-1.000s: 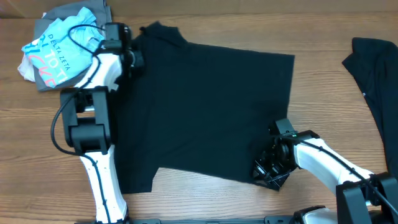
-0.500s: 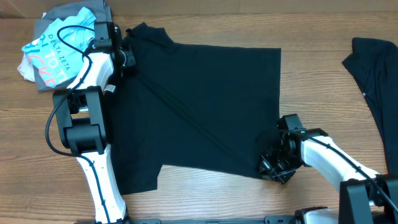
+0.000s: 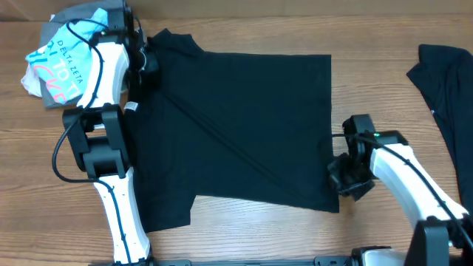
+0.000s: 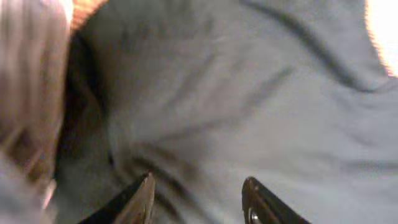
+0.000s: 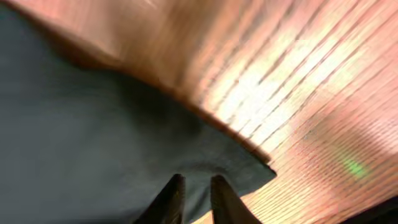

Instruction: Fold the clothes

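On table (image 3: 259, 238), one spread black T-shirt (image 3: 236, 133)

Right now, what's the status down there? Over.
Left gripper open over black T-shirt. Right gripper at its corner, grip unclear. Shirt spread flat. Clothes pile left, dark garment right, neither on it.

- Open table (image 3: 377, 81) is found between the black T-shirt (image 3: 236, 133) and the dark garment (image 3: 447, 89) at right.
- The far-left corner is blocked by a clothes pile (image 3: 63, 66) and the left arm (image 3: 102, 146).
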### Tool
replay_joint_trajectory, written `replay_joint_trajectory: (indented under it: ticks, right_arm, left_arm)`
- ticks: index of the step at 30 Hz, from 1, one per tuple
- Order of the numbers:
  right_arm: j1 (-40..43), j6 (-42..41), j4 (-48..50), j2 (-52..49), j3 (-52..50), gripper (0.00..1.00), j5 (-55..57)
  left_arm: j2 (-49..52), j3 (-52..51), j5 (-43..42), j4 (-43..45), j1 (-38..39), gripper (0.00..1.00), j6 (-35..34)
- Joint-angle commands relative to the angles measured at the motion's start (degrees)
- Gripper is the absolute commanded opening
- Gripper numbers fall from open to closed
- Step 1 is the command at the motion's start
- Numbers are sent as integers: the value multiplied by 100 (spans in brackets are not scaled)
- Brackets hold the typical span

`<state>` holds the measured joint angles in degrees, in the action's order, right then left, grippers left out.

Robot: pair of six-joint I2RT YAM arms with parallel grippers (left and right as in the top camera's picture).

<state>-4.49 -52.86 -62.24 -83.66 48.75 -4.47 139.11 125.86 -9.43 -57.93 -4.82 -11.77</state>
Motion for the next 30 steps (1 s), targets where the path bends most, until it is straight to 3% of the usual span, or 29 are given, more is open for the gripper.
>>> replay_joint_trajectory:
  ticks: [1, 3, 4, 8, 11, 14, 19, 24, 30]
  right_arm:
    - [17, 588, 74, 496, 505, 57, 181]
    - [17, 1167, 321, 599, 782, 77, 37]
    - [17, 1364, 470, 597, 890, 79, -48]
    - [17, 1720, 1377, 361, 1222, 55, -367]
    - [17, 1742, 1840, -155, 1606, 41, -507]
    - [17, 1976, 1843, -833, 2297, 24, -507]
    - [22, 2162, 1665, -2079, 3738, 4, -442]
    - [63, 2186, 1637, -3182, 4819, 4, -308]
    - [205, 2184, 1727, -3764, 5125, 4, -273]
  left_arm:
    - [-50, 1005, -247, -581, 85, 49, 66]
    - [-50, 1499, -280, -1104, 105, 48, 63]
    - [-50, 1733, -343, -1368, 120, 48, 66]
    - [-50, 2247, -490, -2684, 142, 45, 63]
    - [-48, 2229, -428, -3497, 142, 34, 44]
    - [-48, 2214, -219, -3891, 116, 4, 55]
    - [-55, 2083, -540, -3891, 111, 4, 116]
    - [-341, 1502, -669, -3891, 243, 4, 308]
    - [-1408, 750, -540, -3891, 341, 4, 518]
